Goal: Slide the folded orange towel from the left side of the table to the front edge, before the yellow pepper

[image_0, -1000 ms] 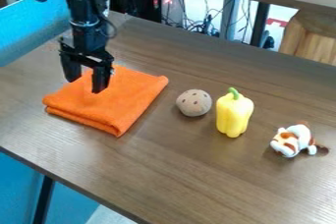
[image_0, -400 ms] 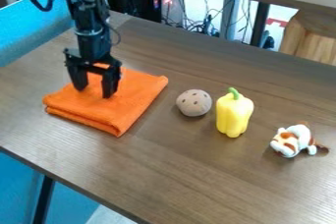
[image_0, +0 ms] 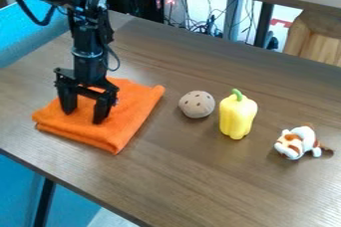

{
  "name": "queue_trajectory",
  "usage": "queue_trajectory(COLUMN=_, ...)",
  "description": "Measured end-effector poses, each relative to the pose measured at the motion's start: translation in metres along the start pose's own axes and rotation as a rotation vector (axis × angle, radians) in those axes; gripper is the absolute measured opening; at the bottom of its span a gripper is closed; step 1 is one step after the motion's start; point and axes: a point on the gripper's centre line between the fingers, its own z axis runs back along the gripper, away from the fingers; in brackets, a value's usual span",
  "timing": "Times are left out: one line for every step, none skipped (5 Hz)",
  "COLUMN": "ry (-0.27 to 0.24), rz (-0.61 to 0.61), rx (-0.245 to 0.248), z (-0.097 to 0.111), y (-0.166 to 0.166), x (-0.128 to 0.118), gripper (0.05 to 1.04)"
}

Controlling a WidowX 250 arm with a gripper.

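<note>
Pointing down at the folded orange cloth (image_0: 136, 106), the tool (image_0: 84, 117) is open, with its two fingers apart. The cloth lies flat on the counter (image_0: 220, 186), near a spotted ball (image_0: 197, 104), then a yellow pepper (image_0: 238, 117).

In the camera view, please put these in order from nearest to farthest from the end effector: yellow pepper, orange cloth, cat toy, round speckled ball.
1. Orange cloth: directly below the end effector.
2. Round speckled ball: right of the cloth.
3. Yellow pepper: just beyond the ball.
4. Cat toy: farthest, toward the picture's right edge.
</note>
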Motion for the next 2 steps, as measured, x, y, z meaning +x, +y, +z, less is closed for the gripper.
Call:
queue_trajectory(ry=0.050, rz=-0.055, rx=0.024, z=-0.002, y=-0.017, x=-0.030, gripper=1.001)
queue_trajectory(ry=0.069, rz=-0.155, rx=0.022, z=0.000, y=-0.057, x=-0.046, gripper=1.001)
